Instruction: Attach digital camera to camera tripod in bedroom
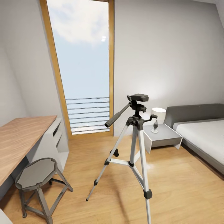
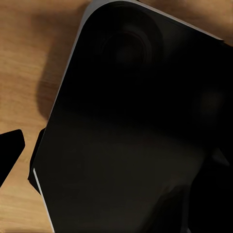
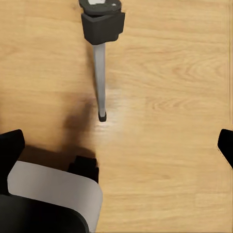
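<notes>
Stool [image 1: 36,173] nearest | camera tripod [image 1: 134,146] upright on floor | right fingers [image 3: 10,148] spread, empty | left unclear

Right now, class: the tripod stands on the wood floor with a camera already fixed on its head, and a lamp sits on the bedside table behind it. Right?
Not quite. The tripod head is bare in the head view; no camera is mounted. The lamp on the bedside table is correct.

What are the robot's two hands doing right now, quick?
Left gripper: cannot be told, one fingertip seen.
Right gripper: open, holding nothing, above the wood floor.
</notes>
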